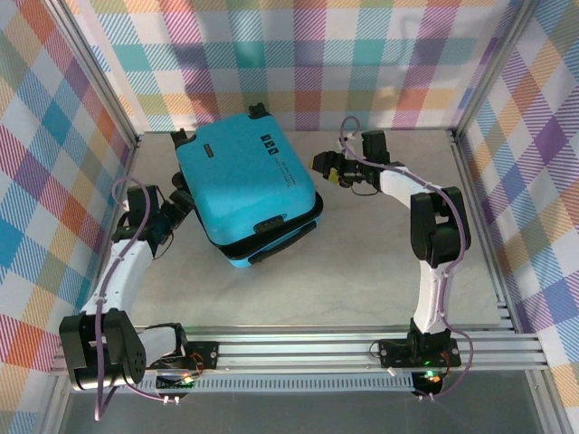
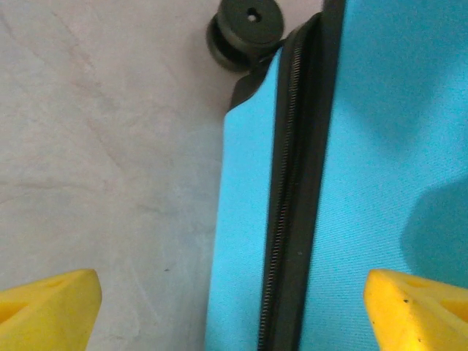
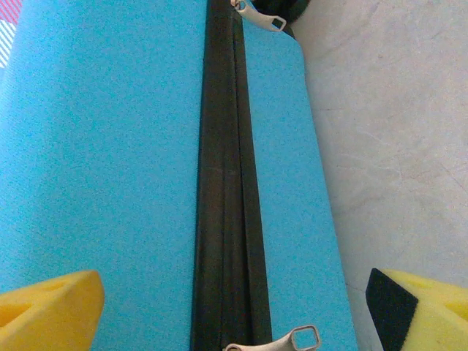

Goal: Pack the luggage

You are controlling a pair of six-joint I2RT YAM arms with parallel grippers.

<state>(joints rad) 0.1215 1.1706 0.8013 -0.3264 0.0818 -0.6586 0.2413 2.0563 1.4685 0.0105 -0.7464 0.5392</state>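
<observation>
Turquoise suitcase flat on table, my left gripper at its left side, right gripper at its right, both w/ yellow pads wide apart, holding nothing, black zipper seam between them, zipper pull cropped, zipped or not: can't tell.

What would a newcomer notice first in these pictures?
The bright turquoise luggage, lid down, lies on the table against loud plaid walls. The left gripper and right gripper, both open with yellow fingertips, flank its sides, and the wrist views face its black zipper seam.
</observation>
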